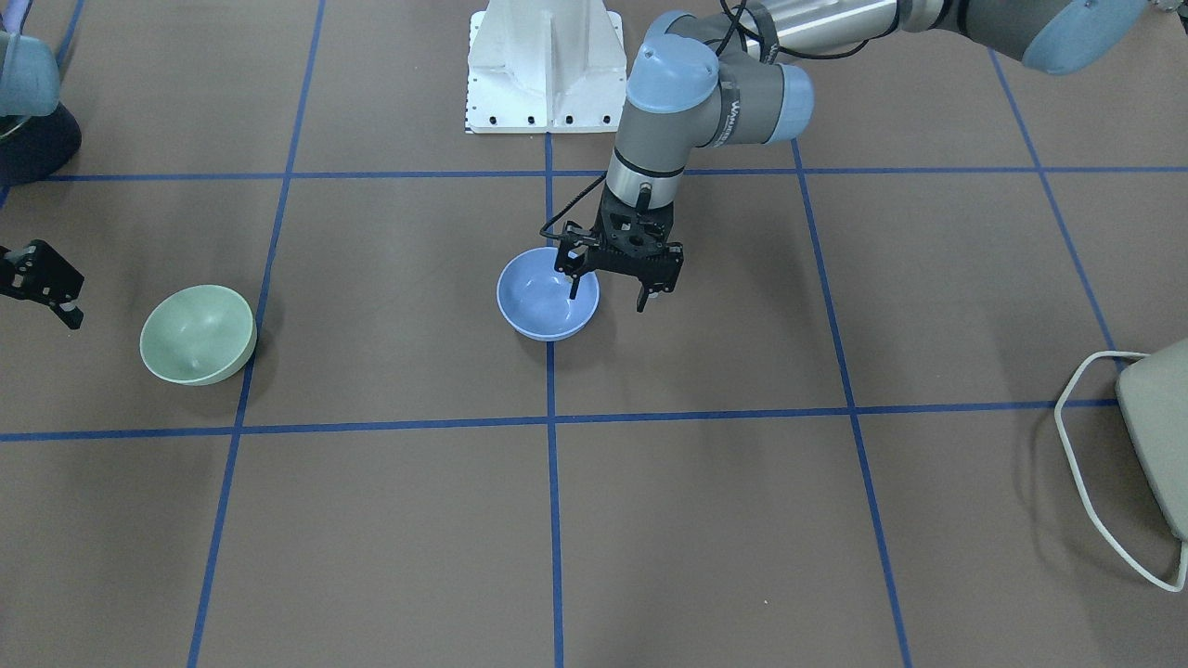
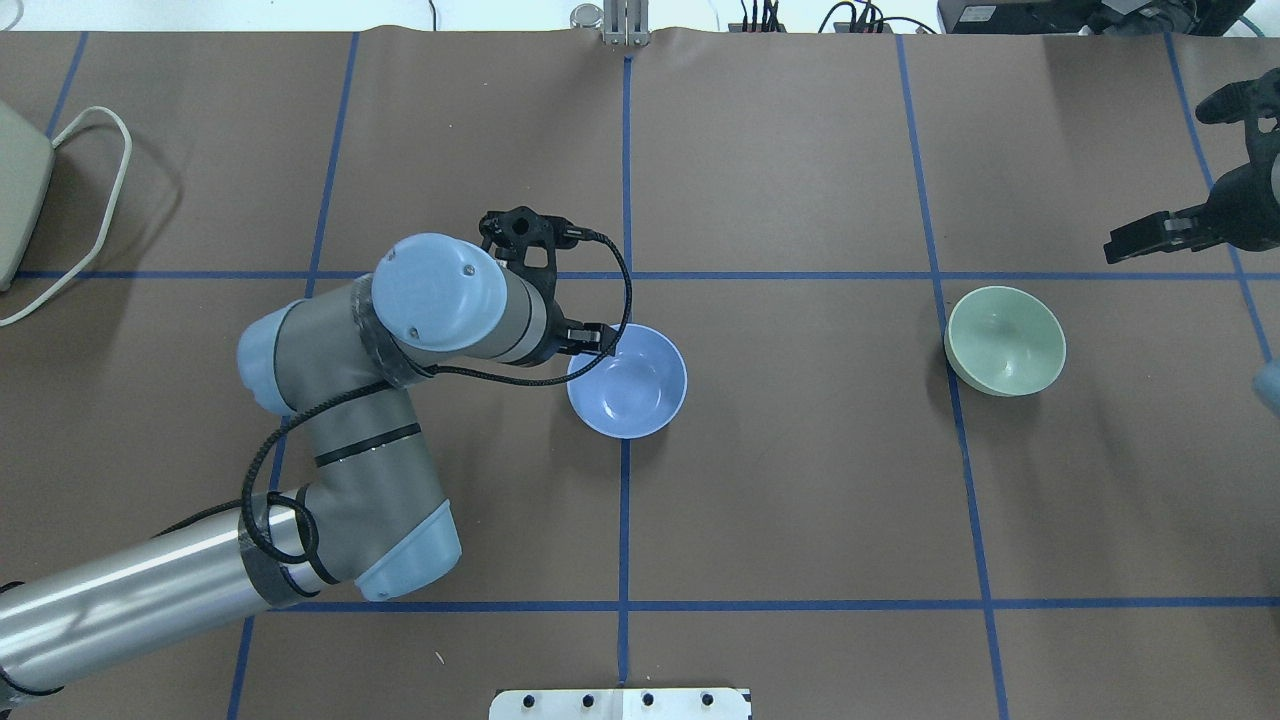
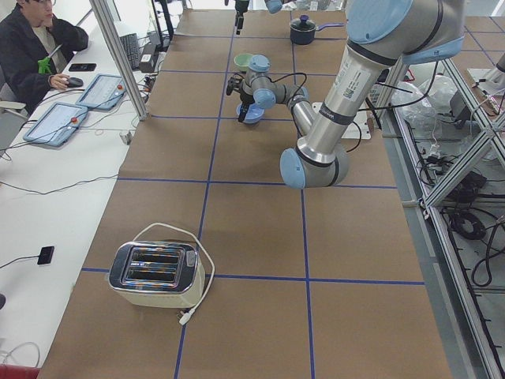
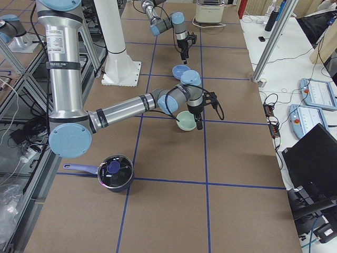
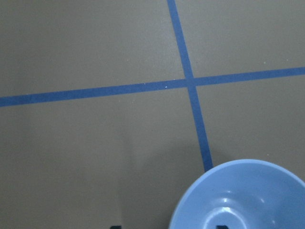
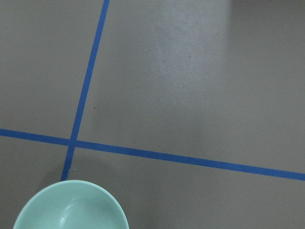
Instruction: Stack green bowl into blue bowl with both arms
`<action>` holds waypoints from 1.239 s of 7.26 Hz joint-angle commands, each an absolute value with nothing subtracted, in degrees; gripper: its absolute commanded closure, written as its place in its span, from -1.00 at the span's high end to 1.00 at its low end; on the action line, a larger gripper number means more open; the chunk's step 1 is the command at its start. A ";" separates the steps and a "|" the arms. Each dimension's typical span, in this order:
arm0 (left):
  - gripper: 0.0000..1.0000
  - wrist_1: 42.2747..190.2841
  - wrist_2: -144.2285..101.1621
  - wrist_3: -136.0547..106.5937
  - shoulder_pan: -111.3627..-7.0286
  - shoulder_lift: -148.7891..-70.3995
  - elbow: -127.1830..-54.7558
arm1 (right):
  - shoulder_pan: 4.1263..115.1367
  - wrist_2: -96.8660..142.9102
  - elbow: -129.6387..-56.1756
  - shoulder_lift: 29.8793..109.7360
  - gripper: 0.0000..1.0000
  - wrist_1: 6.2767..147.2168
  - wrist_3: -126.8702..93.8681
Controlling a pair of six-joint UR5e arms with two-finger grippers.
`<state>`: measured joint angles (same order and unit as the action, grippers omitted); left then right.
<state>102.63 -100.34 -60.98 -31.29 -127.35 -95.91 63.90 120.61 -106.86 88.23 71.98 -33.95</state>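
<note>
The blue bowl (image 1: 548, 301) stands upright near the table's middle and shows in the overhead view (image 2: 628, 382). My left gripper (image 1: 607, 301) is open and is above its rim, both fingers clear of the bowl. The left wrist view shows the blue bowl (image 5: 238, 198) at the bottom right. The green bowl (image 1: 198, 334) stands upright on my right side, also in the overhead view (image 2: 1005, 340). My right gripper (image 2: 1190, 170) is open and empty, close beside the green bowl and apart from it. The right wrist view shows the green bowl (image 6: 71, 207) at the bottom left.
The white pedestal (image 1: 545, 65) stands at the robot's edge of the table. A toaster (image 2: 20, 190) with its cord lies far to my left. A dark pot with a lid (image 4: 115, 171) stands beyond the green bowl. An operator (image 3: 35, 39) sits at a side desk.
</note>
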 commanded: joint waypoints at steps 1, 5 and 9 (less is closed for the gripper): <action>0.98 95.37 -105.63 -46.40 -39.07 -119.49 -106.30 | 63.90 120.67 -106.96 88.68 1.00 71.98 -33.49; 0.98 91.27 -127.84 -4.85 -69.45 -104.34 -104.43 | 63.90 120.94 -106.61 89.38 1.00 72.07 -32.17; 0.98 83.39 -130.25 26.77 -90.24 -97.52 -96.69 | 62.85 121.55 -106.08 89.65 1.00 71.98 -32.08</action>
